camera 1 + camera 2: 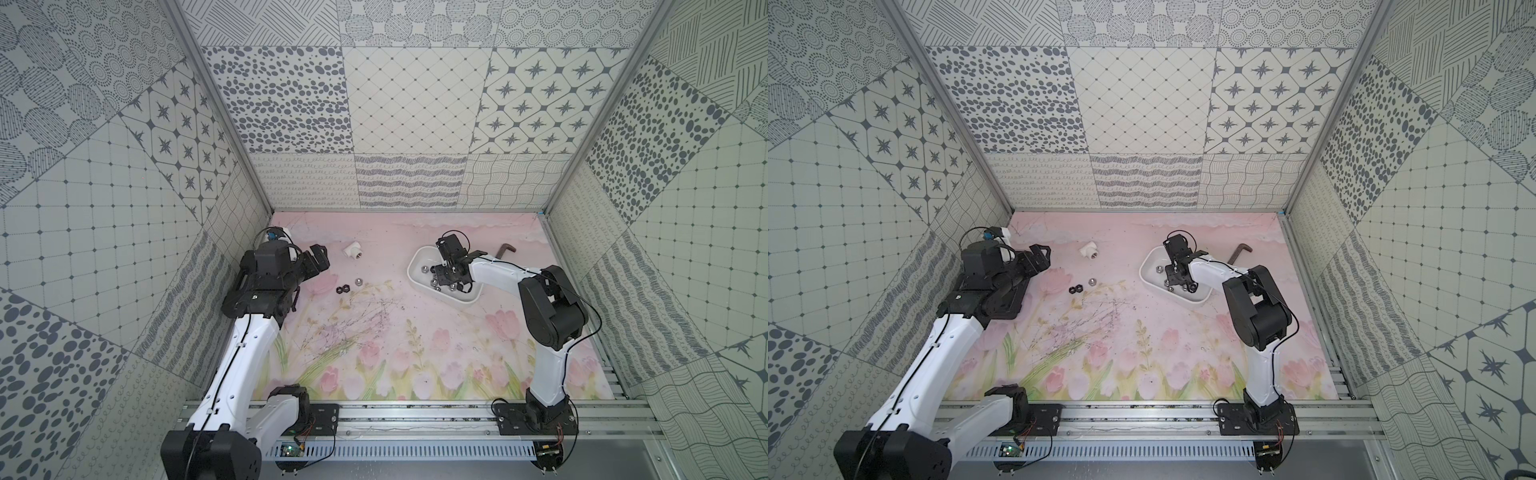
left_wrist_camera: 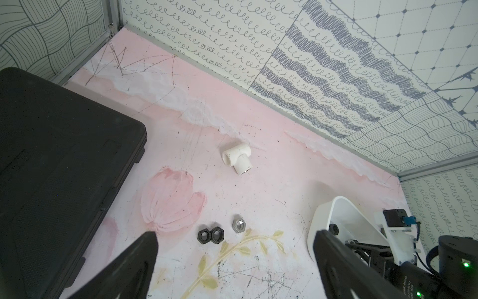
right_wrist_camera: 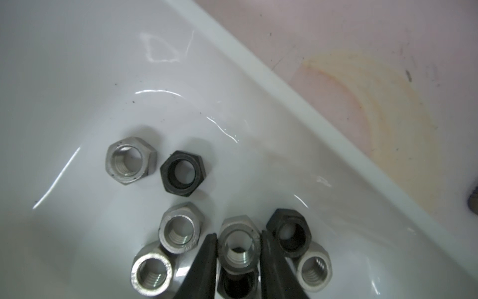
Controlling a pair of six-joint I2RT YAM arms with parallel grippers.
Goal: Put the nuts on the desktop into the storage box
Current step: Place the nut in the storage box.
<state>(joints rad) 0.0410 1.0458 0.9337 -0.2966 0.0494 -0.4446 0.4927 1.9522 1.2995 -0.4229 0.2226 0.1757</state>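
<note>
Right of centre on the far half of the tulip-printed tabletop, we find the right tool down inside the white storage box. Its two black fingers are pressed against opposite sides of a silver hex nut, pinching it. Directly under that nut a black nut shows, partly hidden; whether the two touch we cannot tell. Six loose nuts lie on the box floor around the pinch in the right wrist view, four silver and two black, bores showing.

Left of centre, three more nuts lie out on the tabletop, well apart from the box: a pair of black hex nuts touching side by side, and a lone silver nut just to their right. The left tool hangs above the tabletop to the left of them and a little farther back, its fingers spread wide.

We also note a white T-shaped pipe fitting lying beyond the three nuts toward the far wall, a dark L-shaped hex key on the tabletop just right of the box's far end, and a flat black case along the left side beneath the left arm, seen plainly only in the left wrist view. In both top views the right arm reaches in from the right, above the box.
</note>
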